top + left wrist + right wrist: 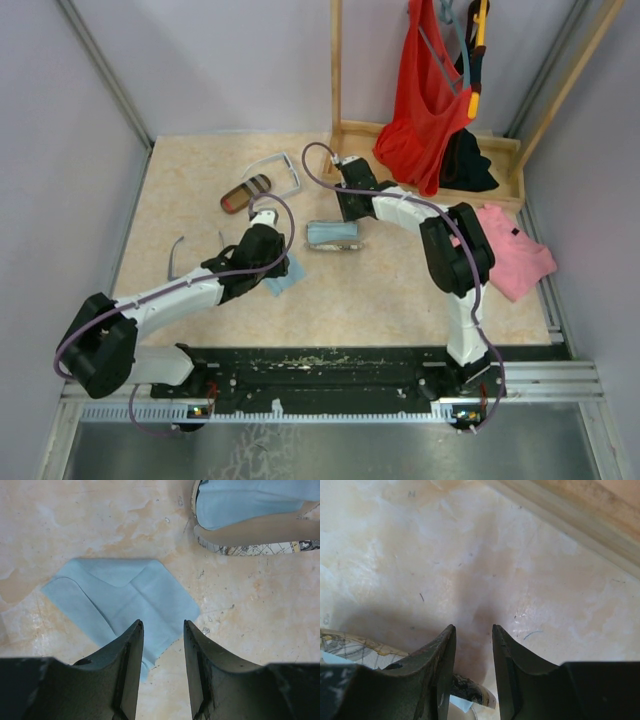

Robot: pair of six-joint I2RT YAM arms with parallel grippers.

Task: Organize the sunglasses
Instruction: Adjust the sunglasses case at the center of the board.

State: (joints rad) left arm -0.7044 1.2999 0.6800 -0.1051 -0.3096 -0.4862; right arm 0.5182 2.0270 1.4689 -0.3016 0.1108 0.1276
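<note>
Left gripper parted, empty, over cloth. Right gripper parted, apparently empty, beside case. White sunglasses untouched.

Under my left jaws and my right jaws alike lies a tabletop of mottled beige and cream, scuffed and speckled. Pale lilac walls close it in ahead of my jaws and to either side, with metal posts in the far corners. Beyond my right jaws stands a wooden frame, its pale base board just ahead of them. A black rail runs behind me. The light is soft and even; a faint shadow falls ahead of my right jaws.
</note>
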